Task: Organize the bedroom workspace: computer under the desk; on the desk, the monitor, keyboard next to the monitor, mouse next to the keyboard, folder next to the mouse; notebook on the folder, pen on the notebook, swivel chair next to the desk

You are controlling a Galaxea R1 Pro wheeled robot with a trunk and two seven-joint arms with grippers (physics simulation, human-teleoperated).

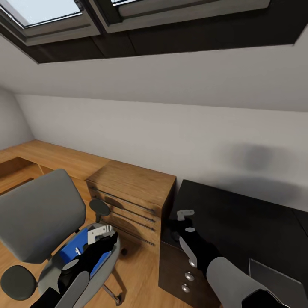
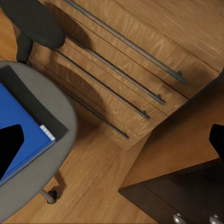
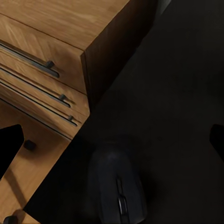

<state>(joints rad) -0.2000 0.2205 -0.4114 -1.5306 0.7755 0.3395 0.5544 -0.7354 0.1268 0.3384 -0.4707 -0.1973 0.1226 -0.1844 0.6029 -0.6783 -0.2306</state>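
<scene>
Right gripper [image 1: 185,214]: over the desk [image 1: 239,222], fingers spread, empty.
Mouse [image 3: 116,186]: on desk.
Left gripper [image 1: 99,233]: fingers apart, empty.
Folder [image 1: 75,250]: on chair [image 1: 38,214], unmoved.

A sloped white wall [image 1: 171,128] rises to dark-framed skylights [image 1: 47,13] letting in pale daylight. Below, a light wood drawer chest [image 1: 132,192] with long bar handles stands on a wood floor [image 1: 141,273], beside a low wooden ledge [image 1: 47,156].
</scene>
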